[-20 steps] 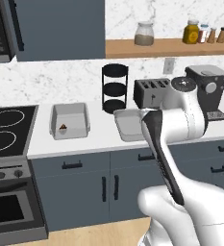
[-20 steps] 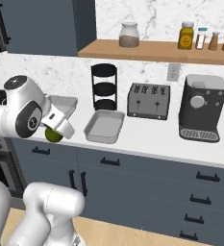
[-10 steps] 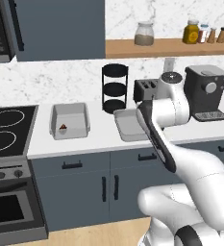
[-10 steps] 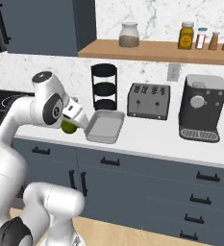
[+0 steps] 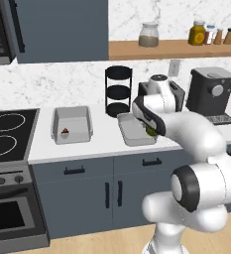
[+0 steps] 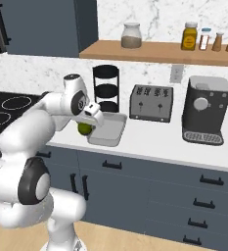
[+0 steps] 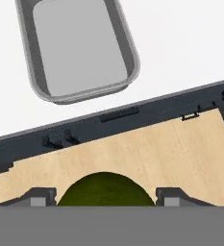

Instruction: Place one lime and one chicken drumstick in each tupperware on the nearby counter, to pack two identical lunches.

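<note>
My gripper point(image 5: 150, 130) is shut on a green lime point(image 5: 151, 132), held short of the counter edge, in front of an empty light-grey tupperware point(image 5: 132, 133) on the white counter point(image 5: 94, 144). From the right, the lime point(image 6: 84, 129) hangs just left of that tupperware point(image 6: 109, 131), between the gripper point(image 6: 86, 126) fingers. In the hand view the lime point(image 7: 104, 190) fills the gap between the fingertips, with the tupperware point(image 7: 80, 53) ahead past the counter edge. A second tupperware point(image 5: 72, 124) sits further left with a small brown item point(image 5: 65, 132) inside.
A black tiered rack point(image 5: 118, 92) stands behind the tupperware. A dark toaster point(image 6: 151, 103) and coffee machine point(image 6: 203, 110) are to the right. The stove point(image 5: 5, 130) is at the left. A wooden shelf point(image 6: 159, 48) with jars hangs above.
The arm has swung forward toward the counter, carrying the lime closer to the empty tupperware but still short of the counter edge.
</note>
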